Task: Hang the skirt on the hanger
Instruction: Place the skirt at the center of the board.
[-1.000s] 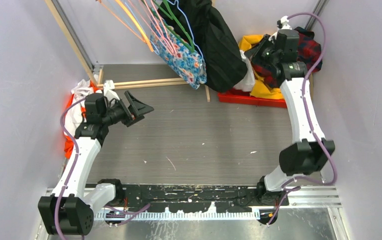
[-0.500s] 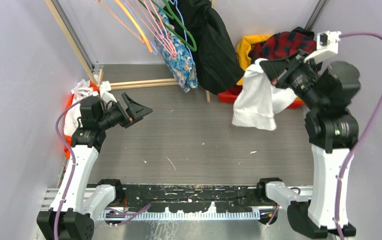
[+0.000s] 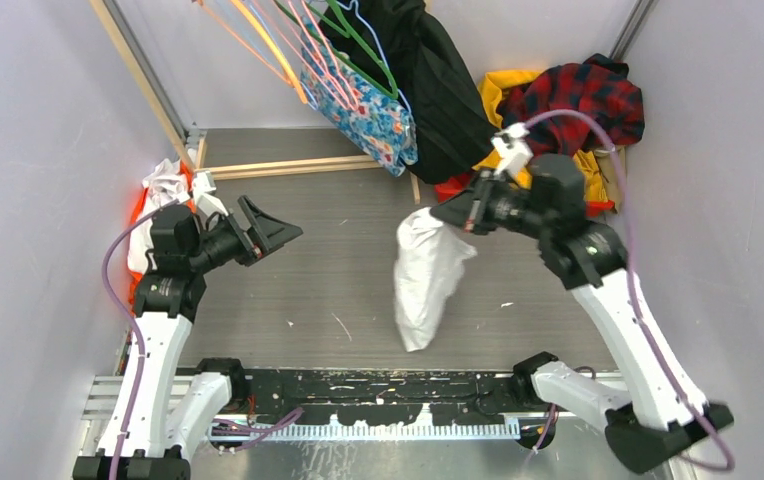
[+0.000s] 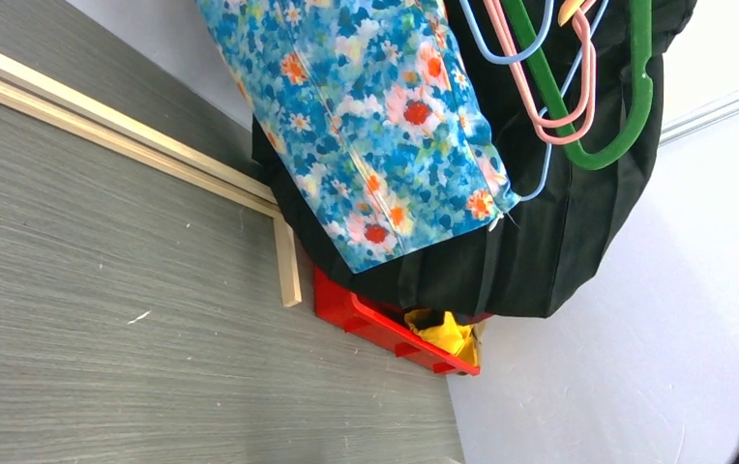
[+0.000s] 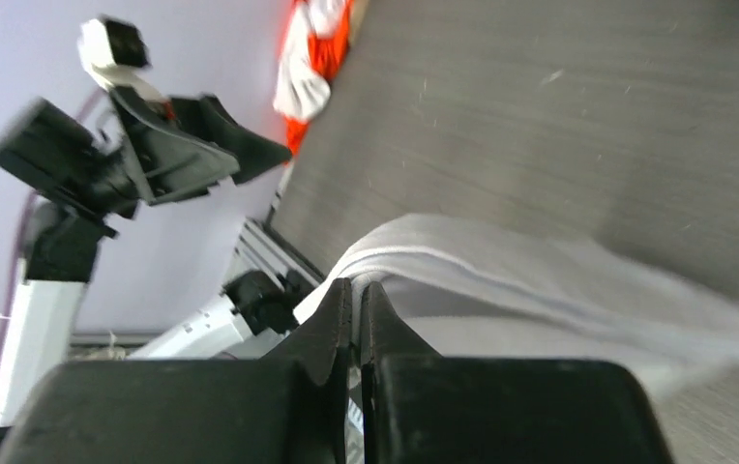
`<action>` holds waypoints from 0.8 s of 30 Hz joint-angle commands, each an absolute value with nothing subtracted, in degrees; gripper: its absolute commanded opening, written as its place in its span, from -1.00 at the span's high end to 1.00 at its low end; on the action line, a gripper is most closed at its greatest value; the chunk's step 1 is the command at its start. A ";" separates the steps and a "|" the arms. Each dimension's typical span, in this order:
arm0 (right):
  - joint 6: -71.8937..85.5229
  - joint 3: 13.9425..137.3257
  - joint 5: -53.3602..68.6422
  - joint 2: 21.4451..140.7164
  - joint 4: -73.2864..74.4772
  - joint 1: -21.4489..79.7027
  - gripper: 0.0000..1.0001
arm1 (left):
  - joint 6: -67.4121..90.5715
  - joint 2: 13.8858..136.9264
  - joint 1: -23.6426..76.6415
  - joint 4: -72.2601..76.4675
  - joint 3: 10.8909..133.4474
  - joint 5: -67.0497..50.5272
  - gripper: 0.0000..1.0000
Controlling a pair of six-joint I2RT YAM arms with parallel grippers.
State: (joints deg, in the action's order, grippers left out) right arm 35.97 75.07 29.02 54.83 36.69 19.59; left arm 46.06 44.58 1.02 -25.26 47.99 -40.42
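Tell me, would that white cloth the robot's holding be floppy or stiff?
Probably floppy: the white cloth hangs down in a limp bundle from the right gripper. Likely light too, since one pinched edge seems to carry most of it. It may swing when moved.

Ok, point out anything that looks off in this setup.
The right claw is shut on a plain white garment that dangles over the table, not yet on a hanger. A floral garment hangs at the back among the coloured hangers, against the black coat, untouched. The left claw is open and empty.
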 commanded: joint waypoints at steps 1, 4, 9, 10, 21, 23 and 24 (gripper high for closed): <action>35.30 74.27 16.03 62.03 26.80 32.59 0.97 | 45.08 43.12 1.15 -26.35 49.34 -40.93 -0.78; 34.22 77.03 9.58 71.73 22.88 40.19 0.97 | 44.32 42.83 1.15 -27.49 49.32 -40.39 -0.79; 33.81 86.15 9.75 86.46 19.05 46.92 0.97 | 43.13 42.63 1.15 -29.09 48.94 -39.53 -0.79; 33.11 88.28 9.94 88.60 20.06 47.91 0.97 | 43.00 42.51 1.15 -29.16 48.71 -39.33 -0.78; 25.40 79.17 3.38 86.49 27.96 46.68 -0.45 | 41.39 43.04 1.14 -31.24 47.83 -36.49 -0.79; 26.02 75.38 0.57 86.46 27.29 44.38 -0.42 | 41.60 43.47 1.15 -30.78 47.45 -36.11 -0.79; 26.39 73.85 0.71 87.12 26.54 43.22 -0.40 | 41.72 43.84 1.14 -30.39 47.22 -35.79 -0.79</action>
